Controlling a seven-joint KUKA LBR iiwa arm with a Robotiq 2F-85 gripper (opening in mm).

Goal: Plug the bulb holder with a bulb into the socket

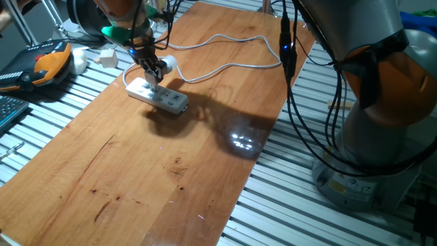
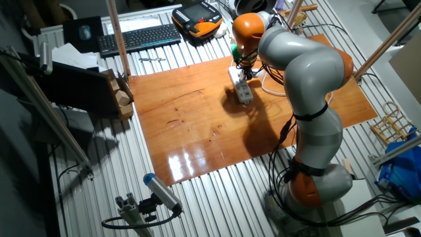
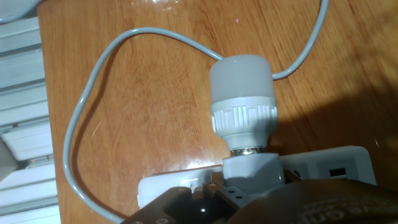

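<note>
On the counter (image 1: pixel 171 171), toward its far left corner in one fixed view, listed largest first.

Item 1. Counter: wooden board on a slatted metal bench. It carries every item below.

Item 2. Socket (image 1: pixel 158 95): long flat white strip. Its long axis in the fixed view runs from about 10 o'clock to 4 o'clock. Its grey cable (image 1: pixel 225 42) loops away toward 1 o'clock across the wood. In the hand view the strip (image 3: pixel 336 165) lies crosswise along the lower edge, and one outlet shows at 3 o'clock of the holder.

Item 3. My gripper (image 1: pixel 154 69): directly above the strip's left half, pointing down. The jaws look narrow and clamped on the holder's body, though the hand view shows only a dark edge of the gripper at the bottom, so I judge the hold from the fixed view.

Item 4. Bulb holder with a bulb (image 3: pixel 244 118): held at my fingertips. In the hand view its long axis runs 12 to 6 o'clock, with the round bulb at 12 and the plug end at 6, meeting the strip's top face. Whether the pins are fully seated I cannot tell.

Deciding relation: the holder lies straight below me, square across the strip's long axis. I judge that the next move needs a straight push down, with no sideways shift.
</note>
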